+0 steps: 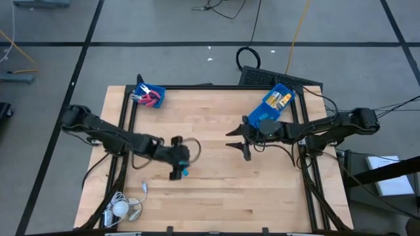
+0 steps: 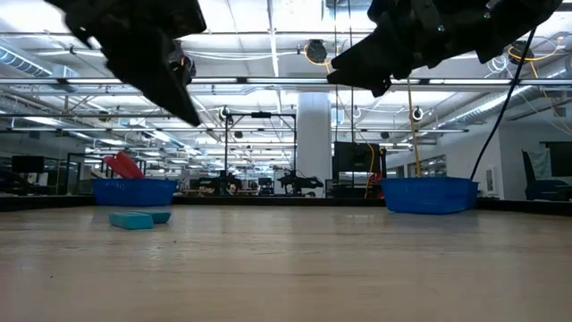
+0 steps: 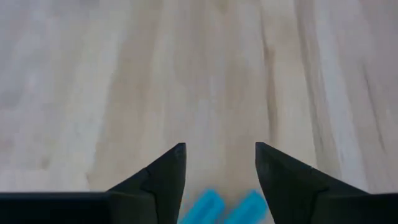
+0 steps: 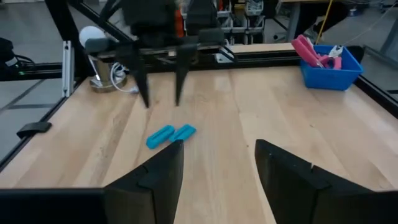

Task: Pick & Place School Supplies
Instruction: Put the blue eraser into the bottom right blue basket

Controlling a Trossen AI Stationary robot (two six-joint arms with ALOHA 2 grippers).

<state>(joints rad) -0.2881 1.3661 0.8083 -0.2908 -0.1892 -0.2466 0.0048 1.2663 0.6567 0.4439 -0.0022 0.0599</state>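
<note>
Two light-blue oblong pieces (image 4: 171, 135) lie side by side on the wooden table, left of its middle (image 1: 185, 172) (image 2: 138, 217). My left gripper (image 1: 176, 169) hangs open above them, well clear of the table; the left wrist view shows the pieces (image 3: 227, 208) between its fingertips (image 3: 221, 168). My right gripper (image 1: 235, 144) is open and empty, right of the middle, pointing toward the left arm (image 4: 217, 162). Pink-handled scissors (image 1: 151, 98) lie in the blue bin at the far left (image 4: 329, 65). Yellow packets (image 1: 281, 99) lie in the blue bin at the far right.
The far-left blue bin (image 1: 157, 92) and the far-right blue bin (image 1: 266, 115) stand near the table's far edge (image 2: 134, 190) (image 2: 429, 194). A white round object with a cord (image 1: 121, 210) lies at the near left corner. Bare wood lies between the arms.
</note>
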